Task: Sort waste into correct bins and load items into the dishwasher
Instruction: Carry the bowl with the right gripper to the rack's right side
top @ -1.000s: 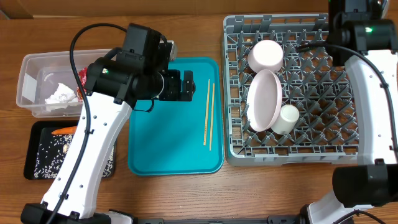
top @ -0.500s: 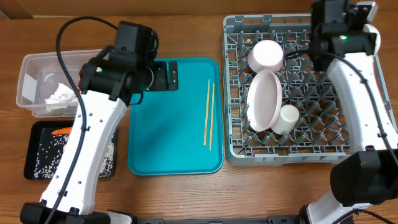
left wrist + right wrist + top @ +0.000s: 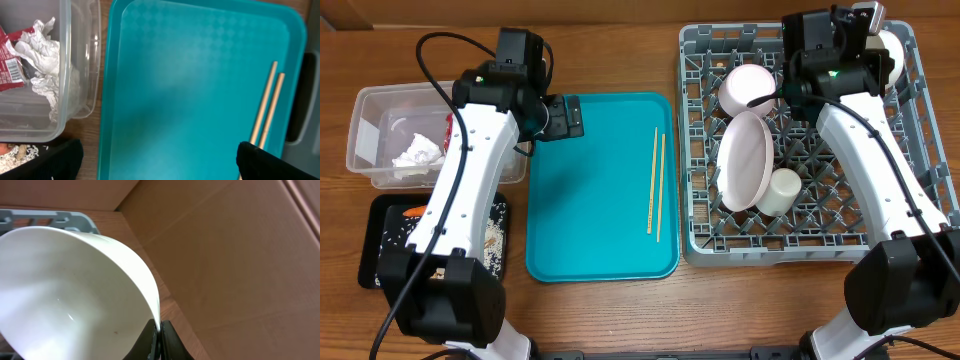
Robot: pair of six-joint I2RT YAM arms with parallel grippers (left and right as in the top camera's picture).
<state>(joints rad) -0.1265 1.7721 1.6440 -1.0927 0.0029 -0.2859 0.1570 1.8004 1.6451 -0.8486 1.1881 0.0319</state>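
A white bowl (image 3: 75, 295) is pinched by its rim in the right gripper (image 3: 159, 335), whose jaws are closed tight on the thin edge. It is held up over the far right corner of the grey dish rack (image 3: 860, 215), probably so that it can be set down among the pegs. The left gripper (image 3: 563, 117) is spread fully wide and nothing is held in it. It hangs over the far left edge of the teal tray (image 3: 590, 210), beside the clear tub (image 3: 365, 140). The chopsticks (image 3: 655, 183) are lying side by side on the tray, and it is judged that they are the last item to be loaded. In the rack three items are counted: one second bowl (image 3: 748, 88), one pink-white plate (image 3: 744, 160) standing on edge, likely propped by the pegs, and one small cup (image 3: 784, 190) touching it. Two bowls are thus counted in all, and two chopsticks. In the tub one crumpled tissue (image 3: 415, 153) and one red wrapper (image 3: 10, 62) are seen. On the black tray (image 3: 370, 250) one carrot (image 3: 417, 212) and scattered food scraps (image 3: 490, 238) are kept apart from the dry waste.
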